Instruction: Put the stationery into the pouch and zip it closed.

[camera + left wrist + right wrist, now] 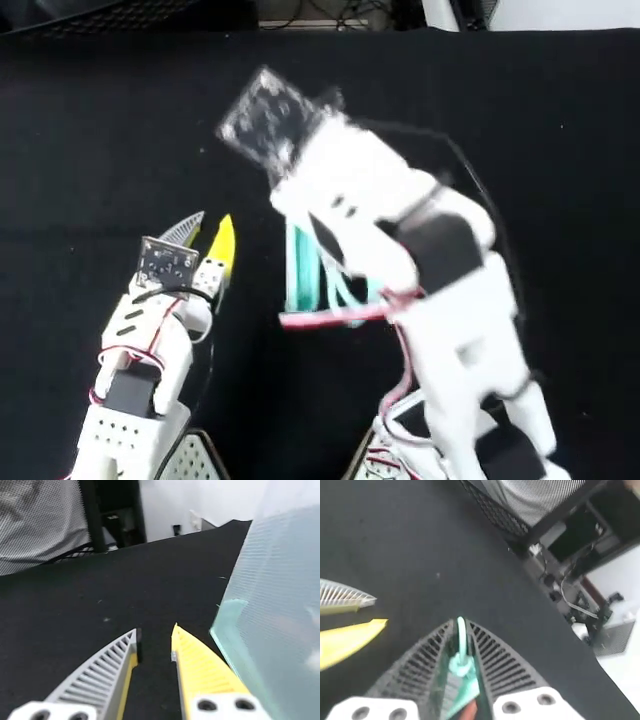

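The pouch (298, 272) is translucent with teal edges and a pink-red strip along its near edge. It hangs lifted off the black table under the right arm (400, 250). My right gripper (461, 623) is shut on the pouch's teal edge (458, 662), which runs up between its dark fingers. My left gripper (205, 238) stands just left of the pouch, with one grey and one yellow finger. In the left wrist view the left gripper (155, 636) is open with nothing between its fingers, and the pouch wall (272, 630) is close beside the yellow finger (200, 672).
The black table (110, 130) stretches wide to the left and back. The other arm's grey and yellow fingertips (355, 615) are in the right wrist view. Beyond the table's far edge are a dark frame and cables (570, 535).
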### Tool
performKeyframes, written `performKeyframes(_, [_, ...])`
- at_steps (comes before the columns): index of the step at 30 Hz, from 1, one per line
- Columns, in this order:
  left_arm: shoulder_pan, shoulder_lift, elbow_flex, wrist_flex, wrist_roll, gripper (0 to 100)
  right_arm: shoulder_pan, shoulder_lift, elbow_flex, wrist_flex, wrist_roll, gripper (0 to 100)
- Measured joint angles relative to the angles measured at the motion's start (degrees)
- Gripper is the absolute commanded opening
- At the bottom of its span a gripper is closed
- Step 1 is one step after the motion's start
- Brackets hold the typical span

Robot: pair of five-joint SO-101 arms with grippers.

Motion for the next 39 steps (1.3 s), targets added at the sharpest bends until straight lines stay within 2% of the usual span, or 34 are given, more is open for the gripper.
performKeyframes(6, [3.52, 0.0, 0.0, 0.0, 0.0, 13, -5.89, 1.85, 0.0, -3.6, 0.09, 1.3])
performKeyframes(9, [3.43, 0.0, 0.0, 0.0, 0.0, 13, -11.08, 0.35, 0.0, -0.35, 0.09, 1.3])
performKeyframes(12, [0.09, 0.0, 0.0, -0.09, 0.0, 13, -14.24, -3.43, 0.88, 4.75, 0.35, 1.3])
performKeyframes(15, [-4.66, 0.0, -0.09, -0.97, 1.67, 13, -14.95, -9.05, 2.9, 8.7, 0.35, 1.3])
performKeyframes(19, [-9.23, 0.0, -0.88, -1.41, 10.81, 13, -15.47, -18.29, 9.58, 11.08, 0.35, 1.3])
performKeyframes(21, [-9.58, 0.0, -1.76, -1.23, 12.48, 13, -16.7, -23.91, 13.54, 11.16, 0.35, 1.3])
performKeyframes(26, [-7.65, 0.0, -4.04, 2.99, 10.46, 13, -21.89, -38.15, 24.62, 11.25, 0.62, 1.3])
performKeyframes(30, [-4.04, 0.0, -4.22, 4.66, 7.56, 13, -22.59, -48.35, 36.4, 10.9, 5.01, 1.2])
performKeyframes(34, [-1.76, 0.0, -4.22, 4.66, 4.84, 13, -20.66, -56.79, 49.85, 3.08, 5.27, 1.2])
performKeyframes(39, [-1.32, 0.0, -4.22, 4.66, 4.22, 13, -13.19, -62.51, 70.51, -13.89, -7.21, 1.3])
